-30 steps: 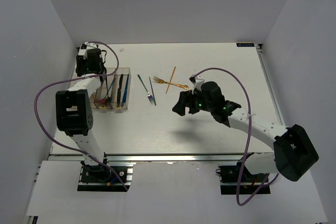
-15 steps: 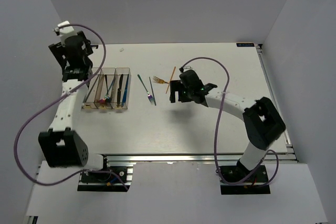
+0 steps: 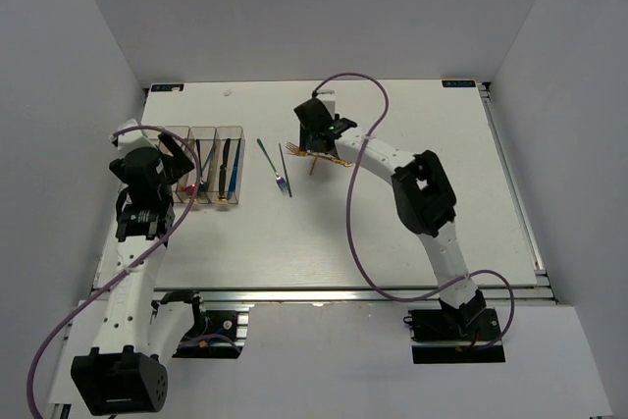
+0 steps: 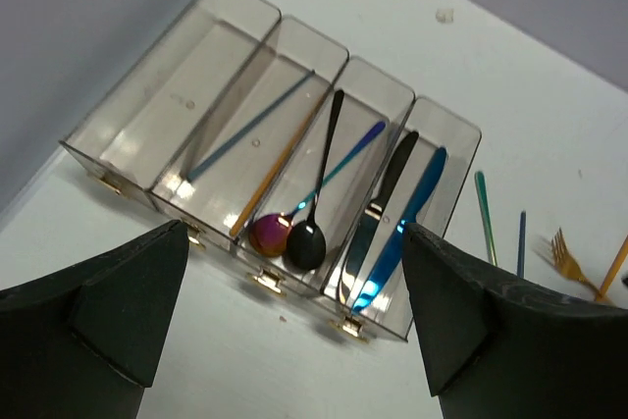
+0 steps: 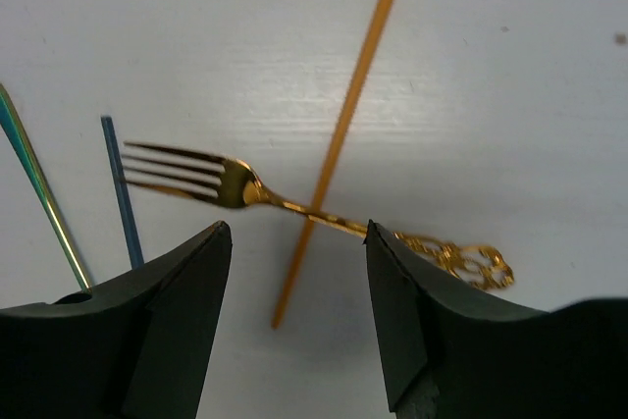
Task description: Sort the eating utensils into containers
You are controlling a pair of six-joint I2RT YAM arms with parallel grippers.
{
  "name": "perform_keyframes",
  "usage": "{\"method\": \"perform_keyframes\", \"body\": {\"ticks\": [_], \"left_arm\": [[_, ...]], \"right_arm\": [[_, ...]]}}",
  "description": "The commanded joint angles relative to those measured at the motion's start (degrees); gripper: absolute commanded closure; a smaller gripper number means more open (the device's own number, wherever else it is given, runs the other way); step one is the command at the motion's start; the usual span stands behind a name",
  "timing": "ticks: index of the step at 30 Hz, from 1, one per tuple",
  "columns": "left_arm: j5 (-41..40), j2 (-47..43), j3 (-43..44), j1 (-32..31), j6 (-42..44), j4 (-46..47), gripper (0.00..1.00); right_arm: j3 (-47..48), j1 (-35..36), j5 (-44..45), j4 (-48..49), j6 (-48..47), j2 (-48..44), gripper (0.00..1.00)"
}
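The containers, four clear bins in a row, lie under my left gripper, which hangs open and empty above their near end. The second bin holds a blue stick and an orange-gold stick. A black spoon and a purple-bowled spoon share the third bin. Inside the fourth are a black knife and a blue knife. My right gripper is open over a gold fork crossed by a gold stick. Beside them lie a blue stick and a teal utensil.
In the top view the containers sit at the table's left, with the loose utensils just to their right. The left gripper is at the bins' left side and the right gripper reaches over mid-table. White walls enclose the table.
The left arm swung back from the far end of the bins toward their near left, jaws now wide. The right arm reached far-left over the gold fork and stick, its jaws narrowing.
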Motion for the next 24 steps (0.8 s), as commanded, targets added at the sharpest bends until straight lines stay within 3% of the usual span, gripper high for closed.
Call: {"method": "perform_keyframes", "body": {"ticks": [1, 4, 5, 10, 16, 24], "left_arm": [[5.23, 0.00, 0.65, -0.39, -1.21, -0.74, 0.02], [9.01, 0.27, 0.30, -0.39, -1.65, 0.05, 0.02], [9.81, 0.44, 0.21, -0.39, -1.82, 0.14, 0.02], [13.41, 0.27, 0.03, -0.48, -2.00, 0.67, 0.02], [15.35, 0.27, -0.05, -0.57, -1.82, 0.76, 0.02], [16.93, 0.88, -0.23, -0.57, -1.74, 1.11, 0.02]], "right_arm": [[11.98, -0.25, 4.04, -8.55, -1.19, 6.26, 0.37], [9.48, -0.25, -0.43, -5.69, -8.38, 6.21, 0.37], [6.59, -0.34, -2.18, 1.04, -11.88, 4.97, 0.37], [-8.37, -1.39, -15.08, 13.57, -29.02, -2.58, 0.46], [-9.79, -5.43, -33.73, 12.80, -40.30, -2.95, 0.51], [-6.64, -8.07, -39.71, 9.55, -47.24, -2.96, 0.49]]}}
